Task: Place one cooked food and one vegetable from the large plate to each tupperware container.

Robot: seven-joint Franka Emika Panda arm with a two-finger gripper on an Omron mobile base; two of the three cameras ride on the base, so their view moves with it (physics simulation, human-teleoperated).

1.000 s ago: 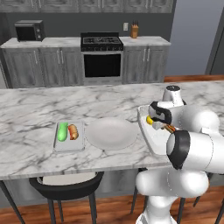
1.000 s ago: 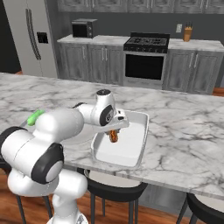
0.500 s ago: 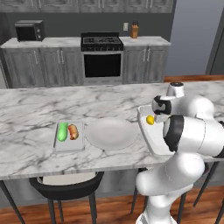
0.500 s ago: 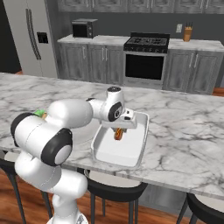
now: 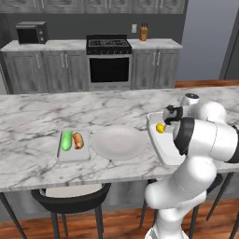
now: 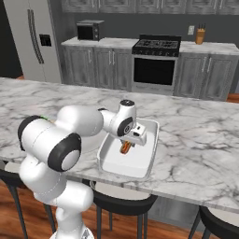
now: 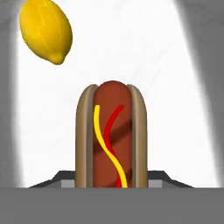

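My gripper (image 6: 129, 141) is shut on a hot dog (image 6: 125, 148) with red and yellow sauce lines and holds it low inside the larger tupperware container (image 6: 122, 164). In the hand view the hot dog (image 7: 111, 135) rises between my dark fingertips (image 7: 162, 177) over the container's white floor (image 7: 148, 57). A yellow lemon-shaped vegetable (image 7: 46, 30) lies on that floor beside it, also seen as the yellow vegetable (image 5: 160, 128). The large plate (image 5: 119, 142) sits bare in the middle. The small tupperware container (image 5: 73, 153) holds a green vegetable (image 5: 66, 140) and a second hot dog (image 5: 78, 140).
All three dishes sit in a row near the marble island's front edge (image 5: 70, 175). Dark stools (image 5: 70, 198) stand under it. A stove (image 5: 108, 60) and grey cabinets line the back wall.
The arm's elbow has swung up and out to the right. The hand with the hot dog has stayed over the larger container, shifting only slightly.
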